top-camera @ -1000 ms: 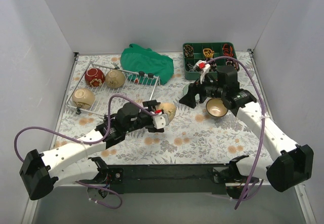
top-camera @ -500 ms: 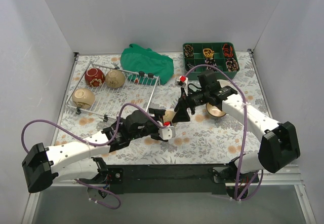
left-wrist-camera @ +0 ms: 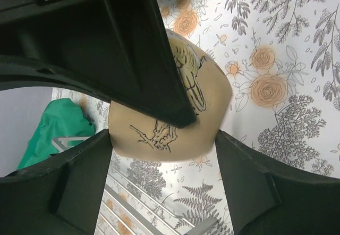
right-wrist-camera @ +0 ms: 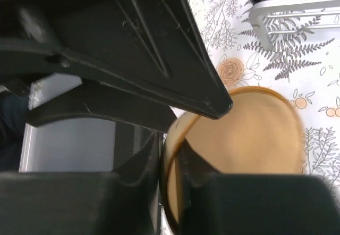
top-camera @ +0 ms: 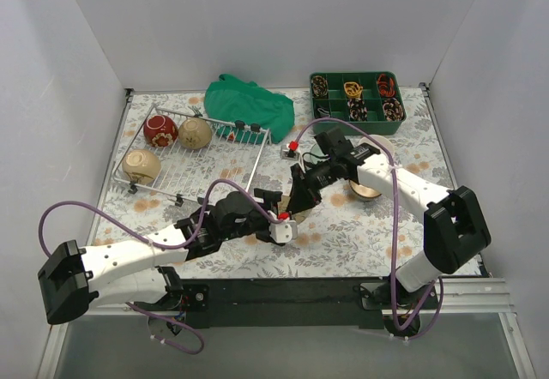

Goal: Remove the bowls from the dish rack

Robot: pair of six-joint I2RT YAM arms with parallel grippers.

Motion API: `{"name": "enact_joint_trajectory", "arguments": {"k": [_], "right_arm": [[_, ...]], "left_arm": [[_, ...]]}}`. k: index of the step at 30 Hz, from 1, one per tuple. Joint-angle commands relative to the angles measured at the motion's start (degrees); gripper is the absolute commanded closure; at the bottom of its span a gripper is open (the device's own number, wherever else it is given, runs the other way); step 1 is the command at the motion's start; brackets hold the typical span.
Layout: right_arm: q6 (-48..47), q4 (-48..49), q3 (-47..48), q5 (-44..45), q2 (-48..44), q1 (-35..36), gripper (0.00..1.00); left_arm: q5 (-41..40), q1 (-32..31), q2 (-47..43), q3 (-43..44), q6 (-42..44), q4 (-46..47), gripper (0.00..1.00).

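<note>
Pinching one beige bowl (left-wrist-camera: 204, 120), only the right jaws nearly closed.

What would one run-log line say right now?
phase: handover | left gripper: holds beige bowl | right gripper: pinching its rim | dish rack: three bowls

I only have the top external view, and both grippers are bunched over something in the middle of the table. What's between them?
Observer: The left wrist view shows a beige bowl with a dark bird-and-branch drawing. The left gripper is closed on its sides.
Operator: Is the other arm on it too?
Observer: Yes. In the right wrist view the right gripper pinches the rim, one finger inside and one outside.
Operator: Anything in the bowl?
Observer: Nothing shows. The part of the inside in view is plain glossy tan.
</note>
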Motion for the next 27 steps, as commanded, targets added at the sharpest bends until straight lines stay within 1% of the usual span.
{"name": "enact_joint_trajectory", "arguments": {"k": [1,2,3,4,6,8,9,10,11,12,13,14,15,16,18,19,21,22,25,27], "right_arm": [[-2.5,-1.8,2.5,-1.9,0.1,0.7,0.94],[-2.6,-1.8,2.5,-1.9,0.0,0.7,0.98],[-2.6,-1.8,2.6,-1.9,-0.2,0.7,0.99],[-2.3,-1.8,2.6,-1.2,-0.6,0.7,0.99],[-1.7,-1.7,2.6,0.9,-1.7,0.7,0.99],[0.0,-1.8,2.4,6.2,-3.6,0.7,0.99],[0.8,-1.7,2.3,8.2,-4.2,0.6,0.99],[2.6,-1.7,2.2,13.5,-5.0,0.5,0.99],[3.9,-1.7,2.2,16.6,-6.5,0.3,0.99],[5.2,-1.7,2.1,20.0,-7.4,0.2,0.99],[6.5,-1.7,2.2,27.2,-8.2,0.0,0.99],[9.1,-1.7,2.2,31.0,-9.9,-0.4,0.99],[10.2,-1.7,2.2,34.3,-10.7,-0.7,0.99],[11.2,-1.7,2.1,41.3,-11.6,-1.0,0.99],[13.9,-1.7,2.0,48.9,-14.3,-1.7,0.99],[14.8,-1.6,1.9,57.0,-15.7,-2.0,0.99],[17.5,-2.0,1.9,66.0,-16.5,-3.3,0.99],[17.7,-2.1,2.0,74.3,-16.9,-3.9,0.99],[21.3,-2.7,2.3,85.0,-16.6,-7.9,0.99],[22.5,-2.4,1.8,87.5,-16.3,-12.3,0.99]], "left_arm": [[-0.2,-0.3,-1.3,-0.1,-1.3,5.5,0.80],[-0.7,-0.3,-1.4,-0.3,-1.4,5.7,0.78],[-1.1,-0.3,-1.3,-0.5,-1.9,6.4,0.74],[-1.4,-0.3,-1.6,-0.8,-2.3,6.9,0.62],[-3.6,-0.2,-2.3,-1.9,-3.7,8.9,0.51],[-4.3,-0.1,-3.3,-3.3,-4.6,10.4,0.39],[-4.6,0.3,-4.3,-3.9,-4.9,12.1,0.35],[-4.8,0.5,-4.7,-4.3,-5.6,12.9,0.32],[-5.1,0.9,-5.1,-4.6,-5.9,13.6,0.25],[-5.2,1.7,-5.5,-5.0,-6.1,14.8,0.21],[-5.3,2.2,-6.2,-5.0,-8.3,15.4,0.17],[-5.2,3.6,-6.6,-5.1,-9.6,16.1,0.09],[-5.1,4.5,-6.9,-5.2,-10.6,17.5,0.07],[-4.7,5.4,-7.4,-5.1,-11.5,18.0,0.05],[-4.9,8.4,-7.5,-4.9,-14.9,19.5,0.02],[-5.3,9.4,-7.5,-4.6,-16.1,20.1,0.02],[-6.7,12.1,-7.5,-4.1,-20.1,21.4,0.02],[-7.6,13.0,-7.4,-3.6,-21.4,21.9,0.02],[-12.8,15.9,-7.1,-3.0,-25.0,23.7,0.02],[-18.8,17.3,-6.7,-2.6,-27.1,24.9,0.02]]}}
